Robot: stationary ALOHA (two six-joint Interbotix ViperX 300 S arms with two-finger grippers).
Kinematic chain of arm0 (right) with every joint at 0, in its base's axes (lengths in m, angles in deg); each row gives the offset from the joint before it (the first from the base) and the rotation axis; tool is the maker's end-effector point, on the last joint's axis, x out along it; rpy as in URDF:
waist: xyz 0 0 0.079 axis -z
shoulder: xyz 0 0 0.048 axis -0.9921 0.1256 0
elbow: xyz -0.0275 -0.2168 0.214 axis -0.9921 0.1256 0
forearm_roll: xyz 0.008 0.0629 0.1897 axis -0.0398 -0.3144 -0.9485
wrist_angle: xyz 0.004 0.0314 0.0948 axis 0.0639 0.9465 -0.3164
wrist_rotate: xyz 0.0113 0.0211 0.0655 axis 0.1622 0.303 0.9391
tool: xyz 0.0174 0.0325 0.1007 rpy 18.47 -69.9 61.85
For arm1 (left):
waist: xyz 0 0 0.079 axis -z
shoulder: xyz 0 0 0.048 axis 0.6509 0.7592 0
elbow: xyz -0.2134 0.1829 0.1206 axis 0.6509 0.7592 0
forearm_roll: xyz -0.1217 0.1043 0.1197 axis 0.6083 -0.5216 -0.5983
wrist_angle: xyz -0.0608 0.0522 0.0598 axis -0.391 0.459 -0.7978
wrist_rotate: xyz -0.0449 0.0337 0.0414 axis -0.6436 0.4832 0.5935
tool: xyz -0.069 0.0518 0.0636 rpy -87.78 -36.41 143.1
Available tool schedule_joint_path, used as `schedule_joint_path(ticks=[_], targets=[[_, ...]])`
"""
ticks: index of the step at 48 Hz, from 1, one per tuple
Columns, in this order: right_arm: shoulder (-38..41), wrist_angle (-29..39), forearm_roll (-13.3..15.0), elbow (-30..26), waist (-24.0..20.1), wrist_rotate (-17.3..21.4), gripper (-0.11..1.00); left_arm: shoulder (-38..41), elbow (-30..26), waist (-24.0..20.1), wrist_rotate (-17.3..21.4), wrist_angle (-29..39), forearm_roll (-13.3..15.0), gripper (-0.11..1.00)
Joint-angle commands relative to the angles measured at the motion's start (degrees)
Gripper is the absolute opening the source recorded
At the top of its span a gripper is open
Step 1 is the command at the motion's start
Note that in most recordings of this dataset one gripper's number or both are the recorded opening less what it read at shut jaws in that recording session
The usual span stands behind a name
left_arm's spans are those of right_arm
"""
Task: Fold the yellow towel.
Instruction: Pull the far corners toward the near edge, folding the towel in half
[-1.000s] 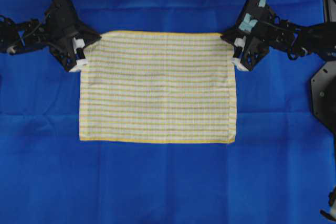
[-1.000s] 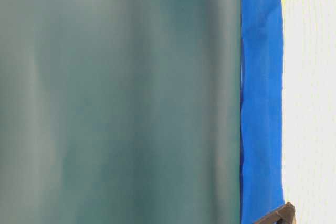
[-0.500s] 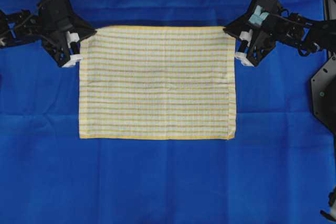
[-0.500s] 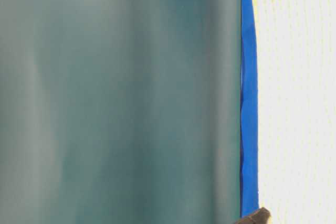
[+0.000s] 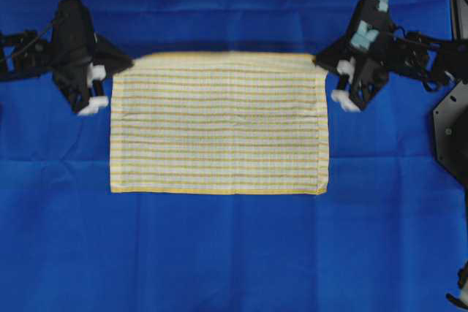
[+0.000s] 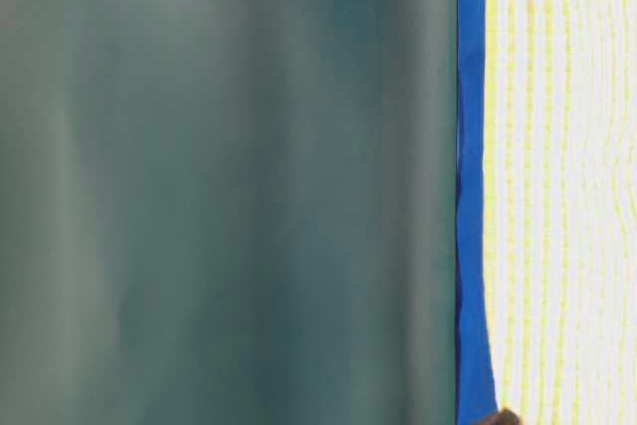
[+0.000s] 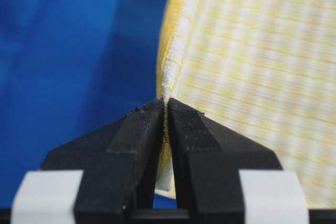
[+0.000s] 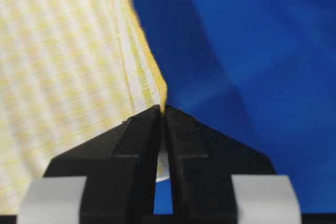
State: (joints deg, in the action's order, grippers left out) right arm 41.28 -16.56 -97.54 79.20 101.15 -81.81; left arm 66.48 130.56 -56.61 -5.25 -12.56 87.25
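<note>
Yellow towel (image 5: 218, 123) on the blue cloth (image 5: 219, 253), its near edge lying flat and its far edge raised. Left gripper (image 5: 126, 63) clamped on the far-left corner; right gripper (image 5: 319, 57) clamped on the far-right corner. In both wrist views the jaws pinch the hem.
</note>
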Motion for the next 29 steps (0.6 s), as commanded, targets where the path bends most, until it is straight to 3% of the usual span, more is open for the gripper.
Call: schedule_joint_path(ticks=[1, 11, 21, 29], targets=[[-3.1, 0.4, -1.3, 0.7, -3.6, 1.3, 0.03, -3.3, 1.0, 3.3, -2.2, -0.3, 0.3, 0.03], [-6.6, 0.4, -4.4, 3.2, -13.7, 5.1, 0.03, -6.3, 3.5, 14.0, -8.1, -0.3, 0.1, 0.03], [-5.4, 0.3, -8.3, 2.8, -22.4, 5.9, 0.03, -5.3, 2.8, 23.6, -12.8, -0.5, 0.3, 0.03], [-3.4, 0.0, -11.0, 1.8, -26.7, 5.9, 0.03, -3.3, 1.1, 27.2, -15.1, -0.3, 0.3, 0.03]])
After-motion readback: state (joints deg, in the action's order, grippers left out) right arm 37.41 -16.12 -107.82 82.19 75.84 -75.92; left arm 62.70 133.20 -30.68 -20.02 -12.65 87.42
